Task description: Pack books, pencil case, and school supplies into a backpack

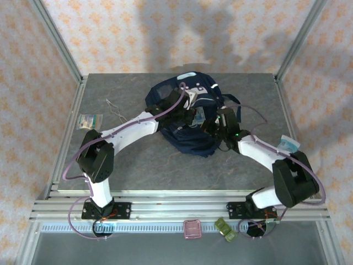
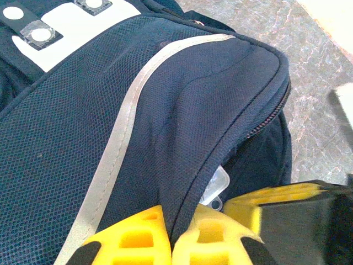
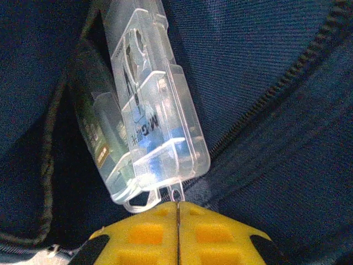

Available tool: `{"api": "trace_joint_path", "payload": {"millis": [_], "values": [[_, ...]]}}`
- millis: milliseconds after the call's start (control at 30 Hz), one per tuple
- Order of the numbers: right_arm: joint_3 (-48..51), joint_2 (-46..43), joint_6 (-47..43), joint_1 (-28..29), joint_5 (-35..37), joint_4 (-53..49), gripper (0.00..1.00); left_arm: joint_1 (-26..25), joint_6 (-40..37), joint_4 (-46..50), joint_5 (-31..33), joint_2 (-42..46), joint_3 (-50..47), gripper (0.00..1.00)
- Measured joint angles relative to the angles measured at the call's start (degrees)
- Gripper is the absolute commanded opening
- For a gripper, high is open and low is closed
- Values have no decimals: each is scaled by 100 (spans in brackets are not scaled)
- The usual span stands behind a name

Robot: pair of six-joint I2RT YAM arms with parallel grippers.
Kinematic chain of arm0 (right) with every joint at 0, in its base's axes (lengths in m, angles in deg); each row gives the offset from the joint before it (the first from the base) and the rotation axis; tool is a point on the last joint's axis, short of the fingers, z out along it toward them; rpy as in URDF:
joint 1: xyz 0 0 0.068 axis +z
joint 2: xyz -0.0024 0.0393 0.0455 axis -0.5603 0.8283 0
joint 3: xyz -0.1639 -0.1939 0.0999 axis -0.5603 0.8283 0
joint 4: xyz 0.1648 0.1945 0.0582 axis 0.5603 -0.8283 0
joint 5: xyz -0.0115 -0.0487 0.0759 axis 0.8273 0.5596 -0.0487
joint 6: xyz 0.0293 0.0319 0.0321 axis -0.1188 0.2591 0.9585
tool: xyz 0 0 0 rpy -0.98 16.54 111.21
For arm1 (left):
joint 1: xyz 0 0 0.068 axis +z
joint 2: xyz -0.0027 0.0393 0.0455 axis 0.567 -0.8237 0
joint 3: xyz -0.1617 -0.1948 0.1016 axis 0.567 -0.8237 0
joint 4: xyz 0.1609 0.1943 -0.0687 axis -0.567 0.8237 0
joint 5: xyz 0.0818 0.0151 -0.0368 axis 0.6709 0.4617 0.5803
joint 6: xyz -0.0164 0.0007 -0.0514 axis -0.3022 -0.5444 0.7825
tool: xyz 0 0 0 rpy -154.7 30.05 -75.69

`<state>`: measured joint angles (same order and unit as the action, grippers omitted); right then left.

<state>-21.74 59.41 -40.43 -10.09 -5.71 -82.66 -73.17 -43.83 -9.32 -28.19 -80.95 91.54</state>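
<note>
While the left gripper (image 2: 177, 234) clamps its jaws on a fold of the backpack (image 2: 99, 127) on the desk (image 2: 311, 72), the right gripper (image 3: 177, 212) has its jaws closed at the tab of a clear packet (image 3: 157, 110) inside its opening.

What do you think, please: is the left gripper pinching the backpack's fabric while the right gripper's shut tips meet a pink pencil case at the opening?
Not quite: the right wrist view shows a clear plastic packet, not a pink pencil case, at the shut right gripper. The left gripper does pinch the backpack fabric.
</note>
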Motion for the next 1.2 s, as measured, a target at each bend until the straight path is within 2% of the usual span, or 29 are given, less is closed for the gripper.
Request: {"api": "trace_joint_path", "payload": {"millis": [233, 400, 500, 667, 700, 767, 833, 967, 1100, 1200], "values": [[-496, 706, 22, 9, -9, 369, 11, -2, 116, -72, -98, 0, -50, 0], [-407, 728, 72, 9, -70, 656, 20, -2, 229, -149, -105, 0, -85, 0], [-153, 391, 15, 9, -66, 706, 28, -31, 282, -186, -122, 0, -111, 0], [457, -839, -175, 9, 22, 466, 36, -120, 435, -227, -313, -7, -111, 0], [566, -1067, -197, 9, 48, 404, 36, -146, 461, -227, -352, -13, -109, 5], [789, -1480, -223, 9, 105, 315, 36, -225, 516, -245, -402, -76, -87, 26], [957, -1709, -223, 9, 107, 225, 37, -326, 636, -341, -450, -114, -90, 39], [1268, -1965, -254, 11, 103, 138, 37, -444, 914, -793, -251, 162, -549, 48], [1606, -2321, -382, 42, -37, 44, 41, -376, 1338, -1143, 92, 1119, -1657, 56], [1727, -2507, -501, 42, -164, 13, 42, -101, 1738, -1484, 278, 1832, -2424, 62]]}}
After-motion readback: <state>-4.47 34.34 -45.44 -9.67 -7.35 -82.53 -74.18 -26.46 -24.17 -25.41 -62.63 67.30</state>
